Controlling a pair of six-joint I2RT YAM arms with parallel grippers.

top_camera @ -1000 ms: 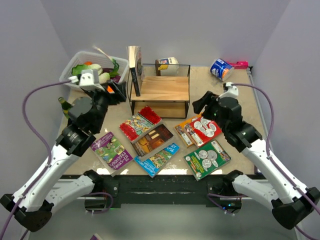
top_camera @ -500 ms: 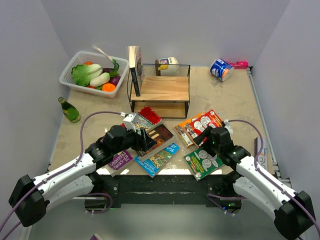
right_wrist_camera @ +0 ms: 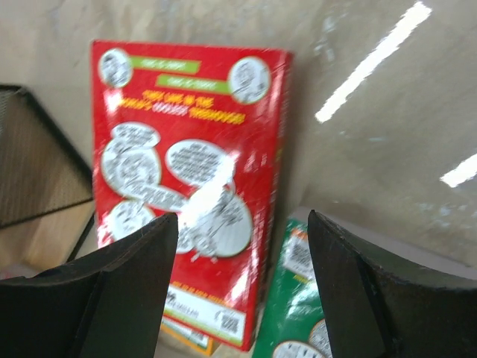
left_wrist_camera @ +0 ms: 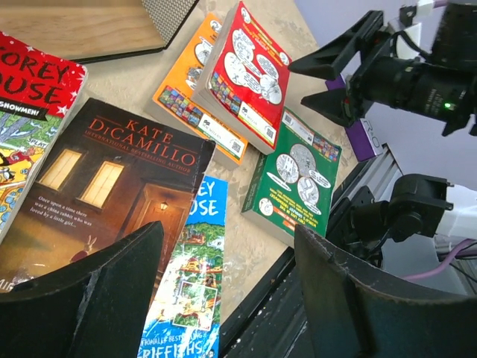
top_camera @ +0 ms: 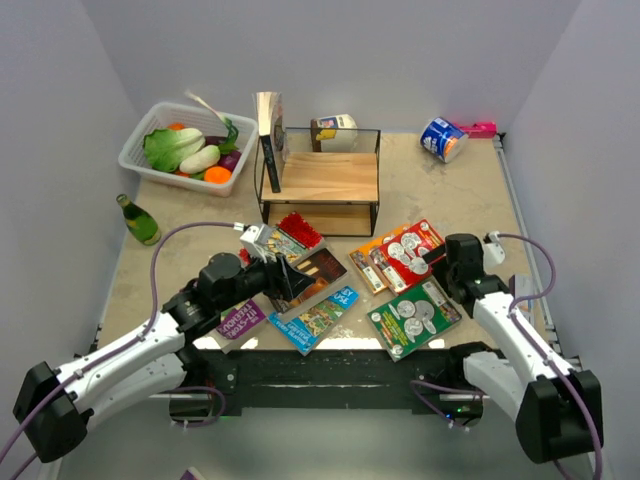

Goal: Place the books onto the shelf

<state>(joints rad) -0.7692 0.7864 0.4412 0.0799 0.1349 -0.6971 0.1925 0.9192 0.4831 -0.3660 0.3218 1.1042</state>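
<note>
Both arms dropped from shelf height to low over the books [top_camera: 318, 322] in the last sec; R arm then shifted outward. Now: left tool [left_wrist_camera: 229, 237] open, empty, dark book [left_wrist_camera: 119, 186] just below-left of its fingers. Also open + empty: right tool [right_wrist_camera: 242, 220], red book [right_wrist_camera: 186, 171] dead ahead, a bit left of its gap. Well ahead of both sits the shelf [top_camera: 325, 178], upright book [top_camera: 268, 125] at its L end. Imo next = R pinch on red book. It overlaps the orange book [left_wrist_camera: 182, 82], so one edge is off the surface [top_camera: 450, 190]. Come in low, one finger under that edge, take one cover only, don't drag the stack.
</note>
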